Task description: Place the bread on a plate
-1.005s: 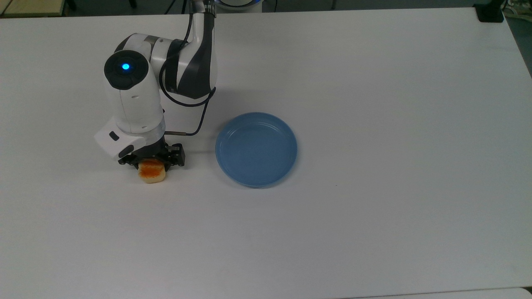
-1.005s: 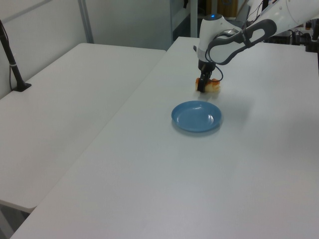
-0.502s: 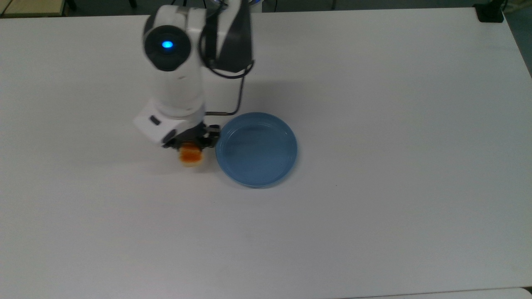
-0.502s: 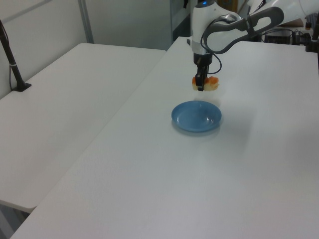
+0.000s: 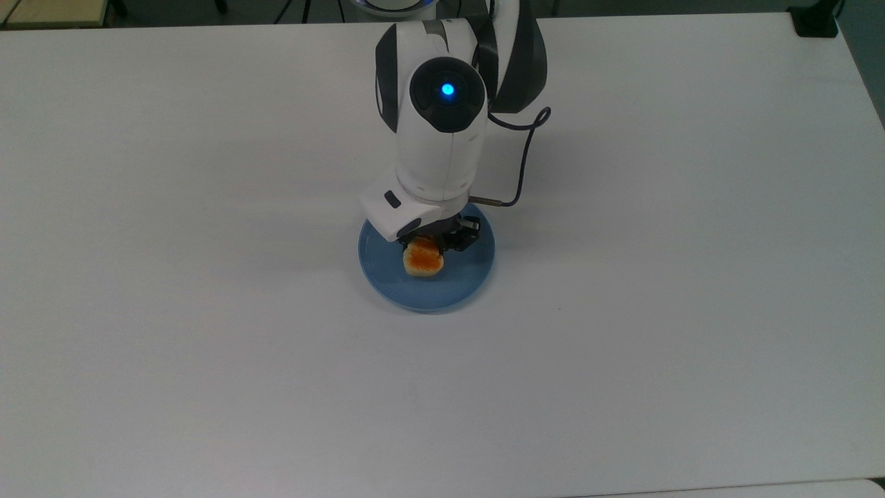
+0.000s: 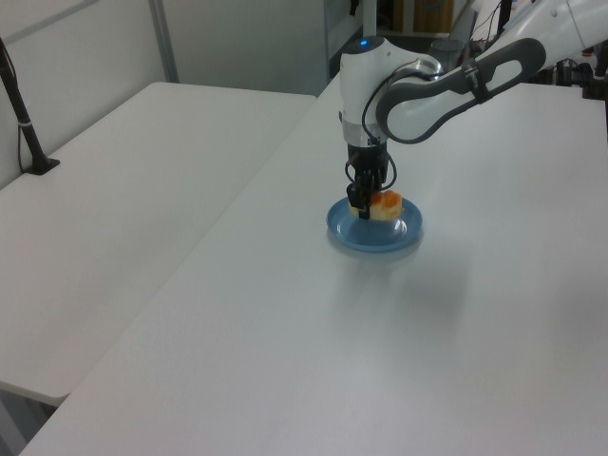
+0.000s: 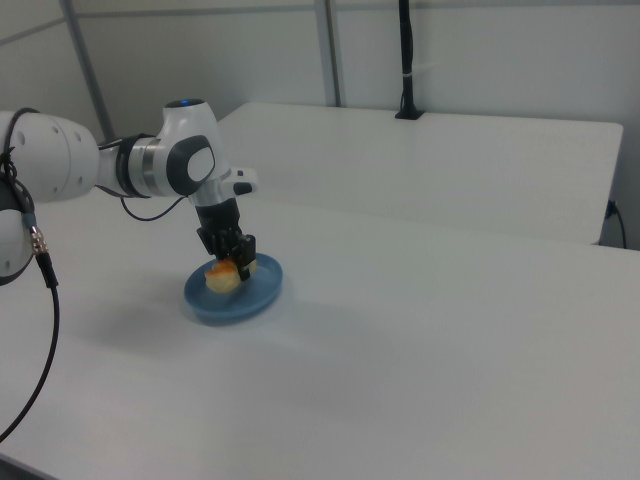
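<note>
1. Gripper [image 5: 430, 250] clamped across the bread [image 5: 422, 260] in the top view; loaf directly below it, over the plate [image 5: 470, 277], whose rim shows around.
2. Left view: gripper [image 6: 366, 203] holds bread [image 6: 386, 205] low over plate [image 6: 380, 237]; contact probably not yet made, hard to tell. Loaf looks light and soft, likely squashes; mid-length hold across the pale sides suits it.
3. Right view: bread [image 7: 222, 276] just beneath gripper [image 7: 238, 262], plate [image 7: 255, 295] under both.
4. One second ago the gripper was closing on the loaf beside the plate, at the top view's left; now it sits above it.
</note>
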You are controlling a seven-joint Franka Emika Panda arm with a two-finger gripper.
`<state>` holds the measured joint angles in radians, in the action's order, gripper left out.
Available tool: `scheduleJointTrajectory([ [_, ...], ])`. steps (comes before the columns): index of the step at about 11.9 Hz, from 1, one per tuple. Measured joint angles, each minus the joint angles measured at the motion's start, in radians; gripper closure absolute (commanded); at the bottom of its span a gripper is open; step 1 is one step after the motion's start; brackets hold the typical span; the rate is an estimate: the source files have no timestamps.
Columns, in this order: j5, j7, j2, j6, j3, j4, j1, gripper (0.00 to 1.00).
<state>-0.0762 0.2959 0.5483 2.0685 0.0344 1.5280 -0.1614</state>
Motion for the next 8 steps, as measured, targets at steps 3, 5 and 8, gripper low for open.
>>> scheduleJointTrajectory([
  [3,0.016,0.041,0.042,0.079,0.0,0.003,-0.008,0.08],
  [5,0.016,0.042,0.054,0.103,0.0,0.003,-0.008,0.0],
  [8,0.016,0.0,0.032,0.088,0.001,-0.008,-0.008,0.0],
])
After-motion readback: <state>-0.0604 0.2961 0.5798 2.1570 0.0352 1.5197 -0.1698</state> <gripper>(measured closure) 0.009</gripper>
